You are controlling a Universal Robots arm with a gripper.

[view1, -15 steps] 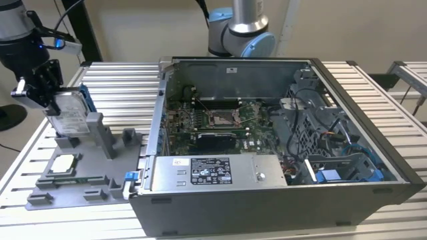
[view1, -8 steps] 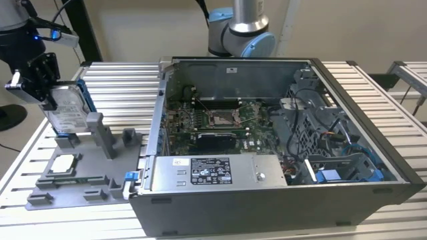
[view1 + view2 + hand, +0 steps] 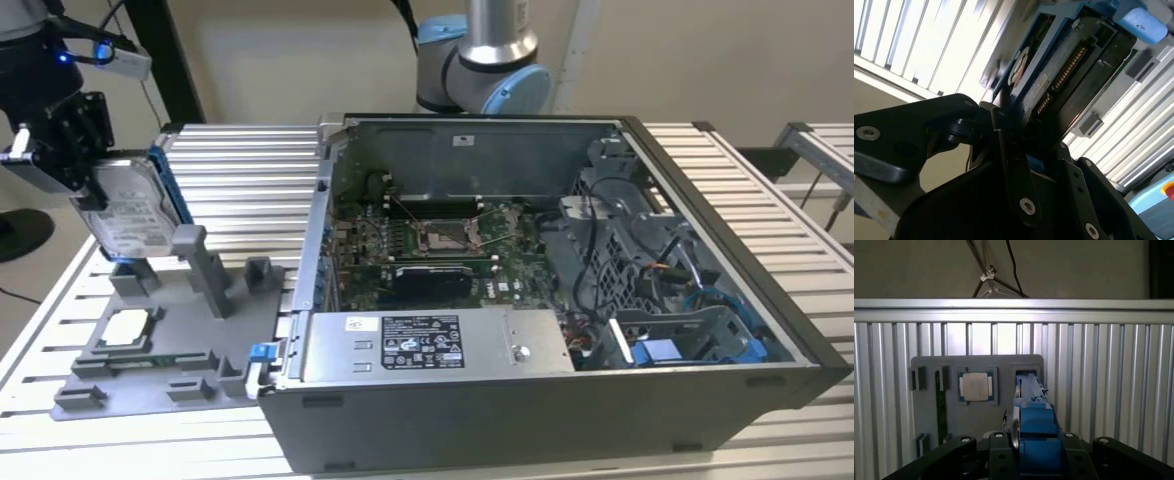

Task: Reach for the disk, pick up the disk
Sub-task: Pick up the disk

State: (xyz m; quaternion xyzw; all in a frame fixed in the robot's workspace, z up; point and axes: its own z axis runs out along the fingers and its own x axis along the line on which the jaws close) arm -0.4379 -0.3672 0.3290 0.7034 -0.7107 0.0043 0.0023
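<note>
The tool [image 3: 94,185] is clamped on the disk [image 3: 136,215], which stands upright between its fingers. The disk's lower end is at a slot of the grey holder [image 3: 147,365] on the counter [image 3: 240,170].

Plain beige wall [image 3: 267,50] behind; ribbed aluminium tabletop [image 3: 240,170] below; dark upright post [image 3: 170,50] at the exterior view's left
</note>
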